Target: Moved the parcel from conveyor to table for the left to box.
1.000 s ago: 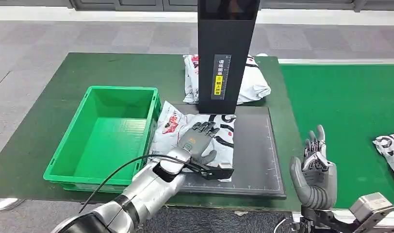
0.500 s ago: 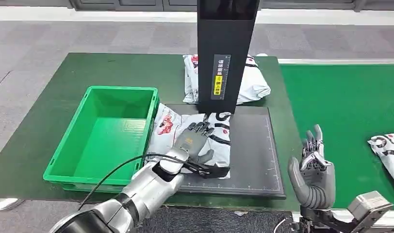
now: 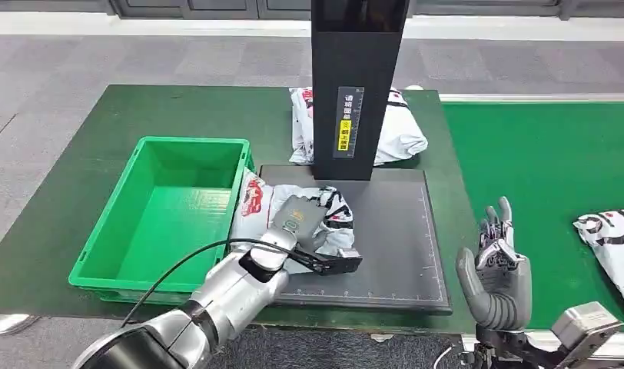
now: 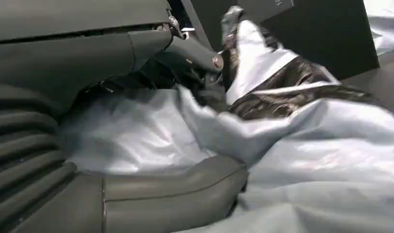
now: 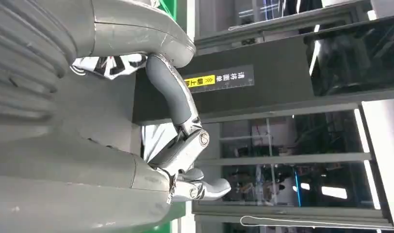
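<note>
A white parcel (image 3: pixel 253 201) with red and black print lies bunched on the black mat (image 3: pixel 397 231), its left end against the green bin (image 3: pixel 164 141). My left hand (image 3: pixel 297 219) lies on top of it, fingers curled into the film and gripping it. The left wrist view shows those fingers (image 4: pixel 197 51) and the thumb (image 4: pixel 175 187) clutching a fold of the parcel (image 4: pixel 306 145). My right hand (image 3: pixel 497 269) stands upright and open by the table's right front corner, holding nothing; the right wrist view shows its fingers (image 5: pixel 178 104) spread.
A black pillar (image 3: pixel 359 84) rises at the mat's far edge, with a second white parcel (image 3: pixel 401 134) behind it. A third parcel (image 3: pixel 612 238) lies on the green conveyor (image 3: pixel 539 154) at the right. The green bin is empty.
My left hand has closed on the parcel and dragged it left toward the bin, crumpling it. The parcel on the conveyor has drifted a little left. The right hand has stayed put.
</note>
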Robot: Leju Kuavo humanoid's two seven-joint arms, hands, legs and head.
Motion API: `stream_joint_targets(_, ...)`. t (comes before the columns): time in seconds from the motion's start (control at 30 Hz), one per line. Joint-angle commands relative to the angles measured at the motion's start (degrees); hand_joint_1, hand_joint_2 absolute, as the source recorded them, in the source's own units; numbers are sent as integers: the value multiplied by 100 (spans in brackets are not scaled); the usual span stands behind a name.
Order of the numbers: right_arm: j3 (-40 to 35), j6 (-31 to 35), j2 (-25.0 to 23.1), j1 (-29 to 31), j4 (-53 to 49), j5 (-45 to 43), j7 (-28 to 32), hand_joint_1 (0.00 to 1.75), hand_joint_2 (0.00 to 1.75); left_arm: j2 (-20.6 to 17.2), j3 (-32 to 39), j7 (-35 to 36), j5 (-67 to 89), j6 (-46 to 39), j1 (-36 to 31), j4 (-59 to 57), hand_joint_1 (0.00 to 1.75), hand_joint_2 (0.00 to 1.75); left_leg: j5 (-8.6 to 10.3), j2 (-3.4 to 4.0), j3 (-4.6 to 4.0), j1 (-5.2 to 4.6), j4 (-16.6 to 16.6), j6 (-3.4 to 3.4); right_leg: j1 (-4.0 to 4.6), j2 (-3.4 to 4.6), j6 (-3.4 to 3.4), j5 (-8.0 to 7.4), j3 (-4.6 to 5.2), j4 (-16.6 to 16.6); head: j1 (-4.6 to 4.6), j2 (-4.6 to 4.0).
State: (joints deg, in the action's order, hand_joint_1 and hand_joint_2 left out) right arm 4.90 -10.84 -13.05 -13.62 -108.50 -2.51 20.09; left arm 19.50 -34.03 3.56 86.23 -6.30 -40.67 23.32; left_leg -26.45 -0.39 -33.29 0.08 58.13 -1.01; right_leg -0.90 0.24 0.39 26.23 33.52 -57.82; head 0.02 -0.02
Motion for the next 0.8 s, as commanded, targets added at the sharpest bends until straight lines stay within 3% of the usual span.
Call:
stream_joint_targets(0.03, 206, 123, -28, 163, 256, -42, -36, 0, 175, -246, 339, 214, 123, -648, 34, 31, 175, 175, 4, 23, 12, 5, -17, 0, 6, 17, -5, -13, -8, 21, 0, 0)
stream_joint_targets(0.13, 224, 188, -58, 123, 172, -72, -46, 0, 175, -309, 426, 417, 174, -1365, 94, 398, 175, 175, 2, 19, 9, 5, -11, 0, 6, 15, -5, -9, -7, 16, 0, 2)
stream_joint_targets(0.27, 229, 472, -79, 58, 67, -174, -96, 0, 175, -518, 983, 185, -229, -3309, 422, 1675, 175, 175, 2, 14, -4, 1, -5, -1, 2, 10, -4, -5, 8, 5, 0, 2)
stream_joint_targets(0.47, 449, 1087, -110, 15, 226, 71, -155, 0, 175, -683, 1894, -729, -709, -3370, 1088, 3975, 175, 175, -3, 25, -6, 3, -7, -1, 4, 19, -5, -5, 12, 8, 0, 2)
stream_joint_targets(0.8, 658, 1255, -207, 114, 508, 167, -166, 0, 175, -539, 2707, -1187, -566, -3370, 1364, 4899, 175, 175, -2, 22, -13, 8, -6, -2, 8, 17, -6, -5, 16, 11, 0, 2)
